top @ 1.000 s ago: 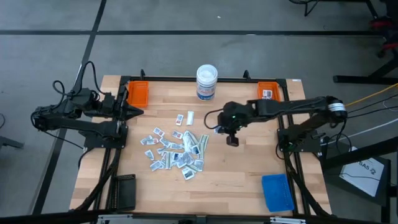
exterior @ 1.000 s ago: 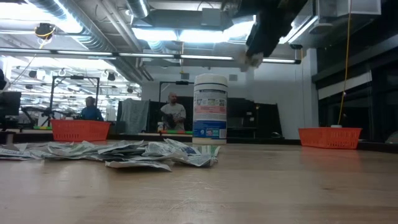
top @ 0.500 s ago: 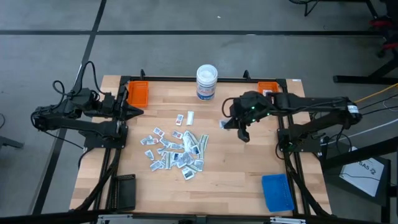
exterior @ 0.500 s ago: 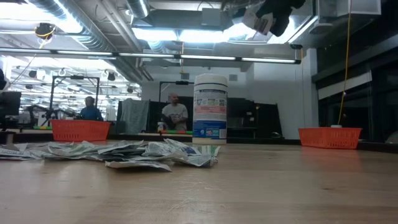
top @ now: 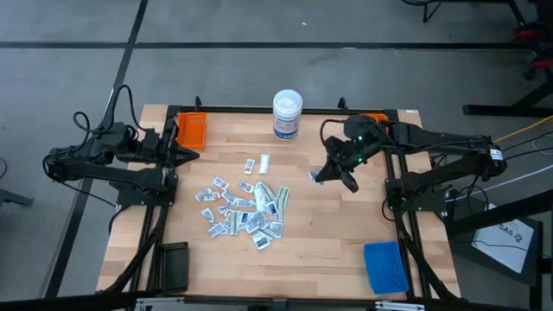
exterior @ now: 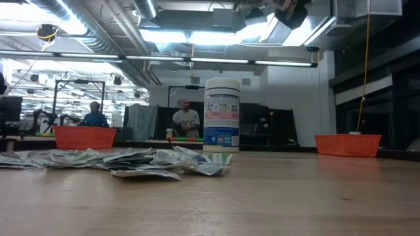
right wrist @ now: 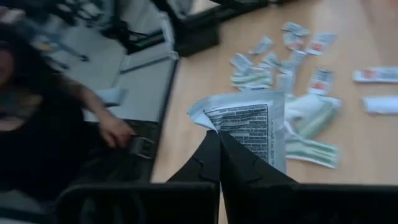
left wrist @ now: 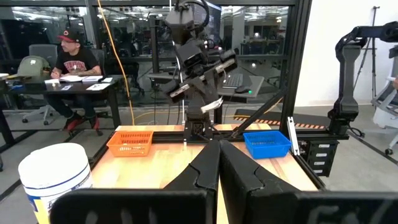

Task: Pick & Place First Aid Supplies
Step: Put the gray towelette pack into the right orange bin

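The first aid supplies (top: 242, 207) lie in a loose heap of small white printed packets and pale greenish strips on the middle of the wooden table, also seen in the low view (exterior: 131, 160). Two more packets (top: 257, 163) lie just beyond the heap. My right gripper (top: 327, 176) hangs high over the table, right of the heap and near the right orange tray (top: 373, 119), shut on one white printed packet (right wrist: 249, 121). My left gripper (top: 188, 155) waits shut at the table's left edge beside the left orange tray (top: 191, 130). My right gripper pinches the white packet between its two fingers (right wrist: 208, 155) at one edge (right wrist: 217, 127). The packet sticks out past the fingertips, its printed face toward the wrist camera. It is lifted clear, high above the table (left wrist: 211, 104).
A white round tub with a blue label (top: 287, 113) stands at the far edge between the two orange trays. A blue tray (top: 385, 266) sits at the near right corner and a black tray (top: 171, 268) at the near left. A person (right wrist: 56, 124) sits beyond the table's right side.
My right gripper has carried the packet from beside the heap toward the table's far right, closer to the right orange tray, rising as it goes and turning about. It stays shut on the packet. The heap has not moved.
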`<control>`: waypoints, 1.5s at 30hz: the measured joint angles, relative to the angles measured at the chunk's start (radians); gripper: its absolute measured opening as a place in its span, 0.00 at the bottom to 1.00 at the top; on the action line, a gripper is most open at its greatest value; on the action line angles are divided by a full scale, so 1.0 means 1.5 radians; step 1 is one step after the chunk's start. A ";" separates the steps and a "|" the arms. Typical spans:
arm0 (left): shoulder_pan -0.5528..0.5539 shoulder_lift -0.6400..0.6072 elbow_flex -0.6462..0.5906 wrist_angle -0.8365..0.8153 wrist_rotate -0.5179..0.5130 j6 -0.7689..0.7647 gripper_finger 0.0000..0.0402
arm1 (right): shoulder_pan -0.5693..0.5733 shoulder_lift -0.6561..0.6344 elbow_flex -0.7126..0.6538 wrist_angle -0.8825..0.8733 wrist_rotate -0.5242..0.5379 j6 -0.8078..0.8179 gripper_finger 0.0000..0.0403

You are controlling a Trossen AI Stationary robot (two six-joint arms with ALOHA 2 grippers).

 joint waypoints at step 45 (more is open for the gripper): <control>0.000 0.000 0.000 0.000 0.000 0.000 0.01 | -0.442 -0.003 -0.060 -0.339 0.462 0.042 0.01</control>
